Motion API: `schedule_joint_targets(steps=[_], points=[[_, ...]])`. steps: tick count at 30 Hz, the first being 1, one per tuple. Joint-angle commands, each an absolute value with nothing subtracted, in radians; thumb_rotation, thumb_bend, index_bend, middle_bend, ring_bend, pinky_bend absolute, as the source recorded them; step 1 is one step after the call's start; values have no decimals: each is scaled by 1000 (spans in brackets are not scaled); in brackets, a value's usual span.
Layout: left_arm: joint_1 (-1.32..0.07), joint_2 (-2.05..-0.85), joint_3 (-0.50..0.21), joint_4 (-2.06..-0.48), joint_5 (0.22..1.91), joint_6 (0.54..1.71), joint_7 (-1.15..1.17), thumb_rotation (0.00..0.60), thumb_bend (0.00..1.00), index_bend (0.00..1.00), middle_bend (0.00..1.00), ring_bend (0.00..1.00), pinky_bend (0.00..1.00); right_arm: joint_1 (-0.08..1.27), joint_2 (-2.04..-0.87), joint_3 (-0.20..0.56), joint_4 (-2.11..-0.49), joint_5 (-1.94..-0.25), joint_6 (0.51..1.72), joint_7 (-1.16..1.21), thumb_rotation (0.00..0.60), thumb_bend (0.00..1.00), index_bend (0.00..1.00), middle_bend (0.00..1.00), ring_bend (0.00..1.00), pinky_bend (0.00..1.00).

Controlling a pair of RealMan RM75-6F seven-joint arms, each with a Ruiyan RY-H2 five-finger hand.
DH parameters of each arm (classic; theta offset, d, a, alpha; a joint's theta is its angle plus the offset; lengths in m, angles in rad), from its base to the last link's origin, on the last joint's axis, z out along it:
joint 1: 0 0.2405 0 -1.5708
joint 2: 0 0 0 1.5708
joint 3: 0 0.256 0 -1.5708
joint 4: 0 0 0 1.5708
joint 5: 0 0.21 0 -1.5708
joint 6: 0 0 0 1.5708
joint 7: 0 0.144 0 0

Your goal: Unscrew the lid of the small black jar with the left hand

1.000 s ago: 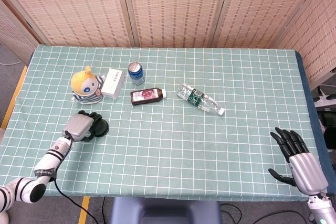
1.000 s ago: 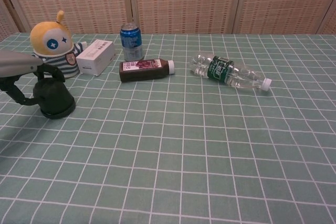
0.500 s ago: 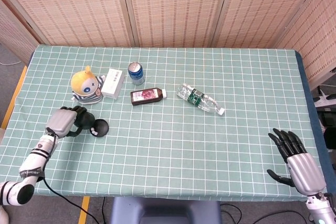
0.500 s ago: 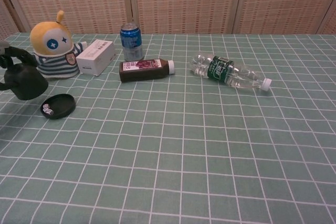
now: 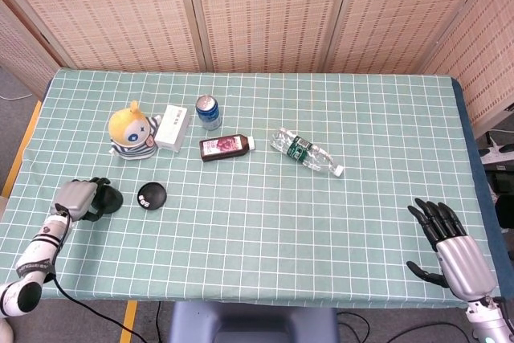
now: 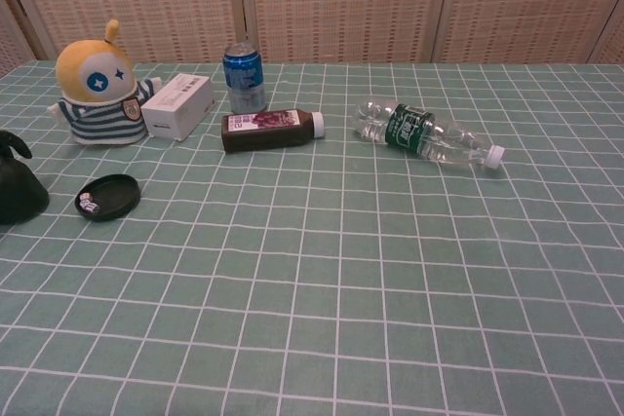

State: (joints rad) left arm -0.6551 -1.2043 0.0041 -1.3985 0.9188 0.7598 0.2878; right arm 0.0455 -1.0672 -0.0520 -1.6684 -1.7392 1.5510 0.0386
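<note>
Left hand point(image 5: 76, 198) sits near the table's left edge, fingers wrapped around the black lid point(image 5: 106, 201), which is off the jar. The small open jar point(image 5: 151, 195) stands apart to the lid's right, just in front of the striped yellow toy point(image 5: 132, 132); a pale bit shows inside it in the chest view. Right hand point(image 5: 451, 246) hovers at the table's near right corner, fingers spread, holding nothing. Behind the jar: white box point(image 5: 173, 128), blue can point(image 5: 209, 112), brown bottle point(image 5: 226, 147) and clear water bottle point(image 5: 306, 151), both lying down.
</note>
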Motion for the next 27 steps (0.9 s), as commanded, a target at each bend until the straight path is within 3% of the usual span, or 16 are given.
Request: schedule_joint_targets(steps=[1, 5, 9, 12, 15, 17, 19, 23, 27], points=[[-654, -1206, 5, -1398, 918, 764, 292, 600, 417, 1, 75, 154, 253, 45, -1067, -52, -1668, -1739, 1551, 39, 600, 86, 0, 0, 0, 0], [-649, -1202, 6, -1411, 910, 778, 305, 600, 416, 0, 0, 57, 246, 45, -1065, -51, -1668, -1740, 1555, 44, 600, 86, 0, 0, 0, 0], [-620, -1171, 12, -1472, 934, 820, 293, 600, 414, 0, 0, 47, 236, 46, -1065, -53, -1668, -1742, 1553, 44, 600, 86, 0, 0, 0, 0], [-548, -1168, -7, -1516, 1055, 989, 210, 600, 413, 0, 0, 7, 190, 43, -1063, -55, -1669, -1748, 1561, 43, 600, 87, 0, 0, 0, 0], [-405, -1207, -16, -1515, 1323, 1322, -69, 600, 431, 0, 0, 0, 92, 40, -1062, -55, -1672, -1747, 1562, 36, 600, 87, 0, 0, 0, 0], [-310, -1239, 29, -1466, 1493, 1526, -232, 600, 434, 0, 0, 0, 48, 41, -1064, -58, -1672, -1748, 1556, 28, 600, 87, 0, 0, 0, 0], [-230, -1267, 91, -1400, 1592, 1647, -261, 600, 434, 0, 0, 0, 34, 41, -1067, -60, -1671, -1747, 1549, 18, 600, 86, 0, 0, 0, 0], [-163, -1264, 163, -1370, 1668, 1691, -186, 600, 433, 0, 0, 0, 10, 44, -1077, -65, -1669, -1750, 1535, -3, 600, 86, 0, 0, 0, 0], [-137, -1260, 135, -1390, 1686, 1745, -98, 600, 436, 0, 0, 0, 6, 45, -1082, -71, -1675, -1745, 1515, -31, 600, 87, 0, 0, 0, 0]])
